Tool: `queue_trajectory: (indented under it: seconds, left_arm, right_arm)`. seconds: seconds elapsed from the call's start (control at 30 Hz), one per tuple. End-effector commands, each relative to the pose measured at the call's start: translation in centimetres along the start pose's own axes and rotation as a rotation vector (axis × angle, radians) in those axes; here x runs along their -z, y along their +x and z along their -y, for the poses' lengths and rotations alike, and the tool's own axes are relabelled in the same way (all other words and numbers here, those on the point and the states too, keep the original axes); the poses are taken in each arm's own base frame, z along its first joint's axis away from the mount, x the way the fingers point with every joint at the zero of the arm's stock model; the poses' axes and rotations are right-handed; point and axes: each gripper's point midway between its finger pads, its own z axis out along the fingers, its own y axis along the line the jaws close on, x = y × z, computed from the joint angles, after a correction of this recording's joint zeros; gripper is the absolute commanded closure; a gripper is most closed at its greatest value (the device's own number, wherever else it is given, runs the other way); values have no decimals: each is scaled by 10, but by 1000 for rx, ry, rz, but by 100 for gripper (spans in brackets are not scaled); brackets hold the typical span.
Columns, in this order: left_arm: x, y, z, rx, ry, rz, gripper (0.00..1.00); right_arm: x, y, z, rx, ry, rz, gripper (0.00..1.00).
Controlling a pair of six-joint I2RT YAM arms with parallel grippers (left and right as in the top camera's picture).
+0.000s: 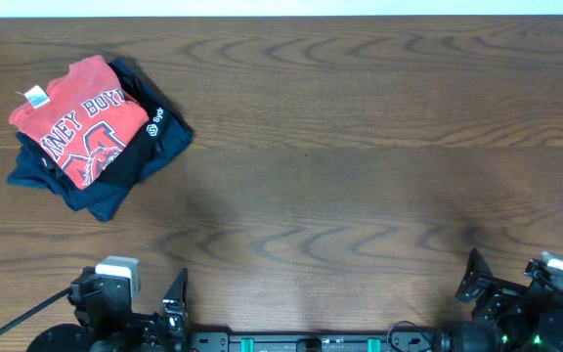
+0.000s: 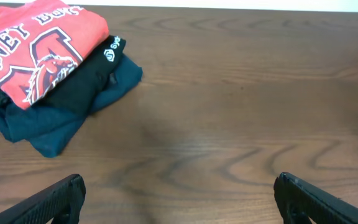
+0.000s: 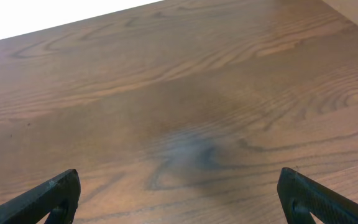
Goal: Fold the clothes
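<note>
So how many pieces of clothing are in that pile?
3 that can be told apart, all stacked at the table's far left: a red shirt on top, a black shirt under it, navy cloth at the bottom. The navy layer may hide more than one piece.

Red T-shirt [image 2: 39,46]: folded, on top of the pile, with white and dark red letters and a picture facing up.
Black shirt [image 2: 86,78]: right under the red T-shirt, sticking out past its right side, with a small white logo showing.
Blue clothes [image 2: 36,127]: at the bottom, poking out below the red T-shirt.
Table [image 2: 241,112]: brown wood, running off to the right of the red T-shirt.
Left gripper [image 2: 179,186]: well apart from the red T-shirt, lower down, its two black tips spread wide with only table between them.
</note>
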Motion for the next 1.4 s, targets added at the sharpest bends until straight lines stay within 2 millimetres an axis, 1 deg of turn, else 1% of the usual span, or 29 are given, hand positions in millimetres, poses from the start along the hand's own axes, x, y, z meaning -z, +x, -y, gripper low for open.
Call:
queue_trajectory:
  seconds: [0.0,0.07,0.17,0.27,0.4,0.57,0.73,0.83,0.9,0.97,1.03,1.17,1.37]
  left_arm:
    - [-1,4,1,-6,7,-15,2]
    - [-1,6,1,-5,7,-20,2]
    - [0,7,1,-4,7,-25,2]
    - [0,7,1,-4,7,-25,2]
    - [0,7,1,-4,7,-25,2]
    - [0,7,1,-4,6,-24,2]
    - [0,7,1,-4,7,-25,2]
    - [0,7,1,-4,7,-25,2]
    - [0,7,1,-4,7,-25,2]
    - [0,7,1,-4,7,-25,2]
    - [0,7,1,-4,7,-25,2]
    - [0,7,1,-4,6,-24,2]
    - [0,7,1,-4,7,-25,2]
  right_arm:
    - [2,1,4,-28,19,24,1]
    - [5,1,3,-34,5,42,1]
    - [7,-5,2,-29,-9,99,1]
    - [1,-11,-1,10,-26,184,1]
    - [-24,-19,-10,49,-51,235,1]
    - [-57,-35,-20,57,-78,367,1]
    - [-88,-39,-26,34,-103,510,1]
    - [-104,-33,-28,25,-118,574,1]
    - [-113,-25,-31,26,-142,597,1]
    - [-122,-11,-31,39,-139,530,1]
    - [-133,10,-28,53,-124,437,1]
    - [-132,10,-34,75,-154,436,1]
    - [-133,11,-34,75,-153,434,1]
